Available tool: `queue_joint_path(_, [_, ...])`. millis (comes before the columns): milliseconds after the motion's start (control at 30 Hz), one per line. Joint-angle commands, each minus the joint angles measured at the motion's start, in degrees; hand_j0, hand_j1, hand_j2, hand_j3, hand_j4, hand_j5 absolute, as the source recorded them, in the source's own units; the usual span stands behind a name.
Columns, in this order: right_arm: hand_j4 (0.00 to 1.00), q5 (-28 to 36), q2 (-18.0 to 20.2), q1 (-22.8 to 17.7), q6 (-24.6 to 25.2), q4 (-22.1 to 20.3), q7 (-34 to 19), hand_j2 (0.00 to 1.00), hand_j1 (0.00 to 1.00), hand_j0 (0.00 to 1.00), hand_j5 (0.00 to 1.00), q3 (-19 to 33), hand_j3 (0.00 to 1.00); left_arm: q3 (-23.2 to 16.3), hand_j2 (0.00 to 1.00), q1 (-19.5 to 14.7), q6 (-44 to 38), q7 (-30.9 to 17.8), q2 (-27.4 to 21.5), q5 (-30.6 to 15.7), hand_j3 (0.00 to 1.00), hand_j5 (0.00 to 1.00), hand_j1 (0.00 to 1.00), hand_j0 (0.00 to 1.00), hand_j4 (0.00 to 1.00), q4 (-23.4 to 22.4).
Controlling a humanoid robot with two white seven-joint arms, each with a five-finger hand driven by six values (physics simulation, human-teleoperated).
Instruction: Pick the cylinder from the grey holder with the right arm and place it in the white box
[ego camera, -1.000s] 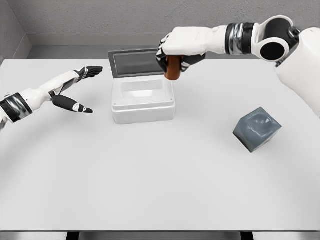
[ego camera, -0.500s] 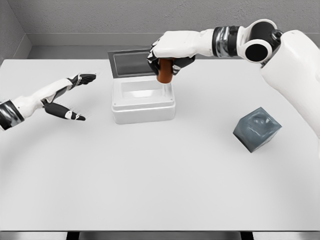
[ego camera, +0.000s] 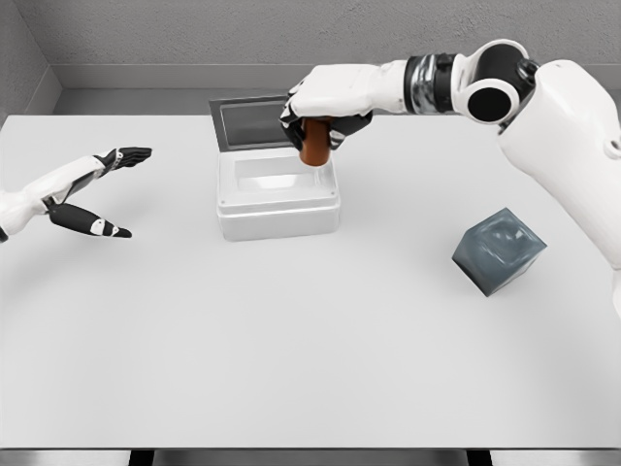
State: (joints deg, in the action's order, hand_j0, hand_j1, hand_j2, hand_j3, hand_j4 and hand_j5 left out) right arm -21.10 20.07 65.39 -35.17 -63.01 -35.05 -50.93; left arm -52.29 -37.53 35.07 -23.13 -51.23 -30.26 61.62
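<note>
1. Head view: the right hand (ego camera: 325, 105) reaches in from the upper right, across the white table (ego camera: 310, 340), and sits above the back right part of the white box (ego camera: 277, 194).
2. Its dark fingers (ego camera: 291, 116) curl around the top of the brown cylinder (ego camera: 314, 150). The upper end of the cylinder is hidden in the grip, and only its lower part shows below the palm.
3. The cylinder hangs upright, its bottom end over the box's open cavity, close to the right inner wall. Whether it touches the box I cannot tell.
4. The box's lid (ego camera: 254, 120) stands open behind the cavity, with its dark inner face towards the camera. The hand overlaps the lid's right edge.
5. The grey holder (ego camera: 499, 250) lies tilted on the table, well apart from the box on the right, with nothing held in it.
6. The left hand (ego camera: 82, 189) shows at the left edge, low over the table. Its fingers are spread wide and grasp nothing, with the thumb pointing down and away from the others.
</note>
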Motion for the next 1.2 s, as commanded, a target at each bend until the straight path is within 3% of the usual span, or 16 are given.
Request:
queue_joint_path(0, [0.33, 0.3, -0.4, 0.0, 0.2, 0.1, 0.1, 0.33, 0.33, 0.33, 0.33, 0.0, 0.33, 0.1, 1.00, 0.0, -0.1, 0.0, 0.0, -0.4, 1.00, 1.00, 1.00, 1.00, 1.00, -0.1])
queue_joint_path(233, [0.33, -0.3, -1.1, 0.4, 0.2, 3.0, 0.1, 0.33, 0.33, 0.33, 0.33, 0.0, 0.33, 0.1, 1.00, 0.0, -0.1, 0.0, 0.0, -0.4, 1.00, 1.00, 1.00, 1.00, 1.00, 0.1])
queue_joint_path(467, [0.34, -1.1, -1.5, 0.4, 0.2, 3.3, 0.1, 0.34, 0.34, 0.34, 0.34, 0.0, 0.34, 0.1, 1.00, 0.0, -0.1, 0.0, -0.1, -0.4, 1.00, 1.00, 1.00, 1.00, 1.00, 0.2])
queue_joint_path(500, [0.45, -1.1, -1.5, 0.4, 0.2, 3.3, 0.1, 0.45, 0.45, 0.45, 0.45, 0.0, 0.45, 0.1, 1.00, 0.0, -0.1, 0.0, -0.1, -0.4, 1.00, 1.00, 1.00, 1.00, 1.00, 0.2])
queue_joint_path(533, [0.82, -1.2, -1.5, 0.4, 0.2, 3.1, 0.1, 0.82, 0.82, 0.82, 0.82, 0.0, 0.82, 0.1, 1.00, 0.0, -0.1, 0.0, 0.0, -0.4, 1.00, 1.00, 1.00, 1.00, 1.00, 0.2])
queue_joint_path(567, [1.00, -1.1, -1.4, 0.4, 0.2, 2.8, 0.1, 1.00, 1.00, 1.00, 1.00, 0.0, 1.00, 0.1, 1.00, 0.0, -0.1, 0.0, 0.0, -0.3, 1.00, 1.00, 1.00, 1.00, 1.00, 0.2])
queue_joint_path(967, [1.00, -1.0, 0.0, -0.3, 0.2, 1.0, 0.1, 1.00, 1.00, 1.00, 1.00, 0.0, 1.00, 0.1, 1.00, 0.4, -0.1, 0.0, -0.2, -0.3, 1.00, 1.00, 1.00, 1.00, 1.00, 0.3])
queue_joint_path(1067, [1.00, -1.0, 4.8, -2.6, 0.2, -4.8, 0.1, 1.00, 1.00, 1.00, 1.00, 0.8, 1.00, 0.1, 1.00, 0.4, -0.1, 0.0, -0.3, -0.3, 1.00, 1.00, 1.00, 1.00, 1.00, 0.3])
queue_joint_path(1167, [1.00, -0.8, 11.4, -6.5, 0.2, -6.3, 0.1, 1.00, 1.00, 1.00, 1.00, 4.7, 1.00, 0.0, 1.00, -0.4, -0.1, 0.0, 0.2, -0.5, 1.00, 1.00, 1.00, 1.00, 1.00, 0.2])
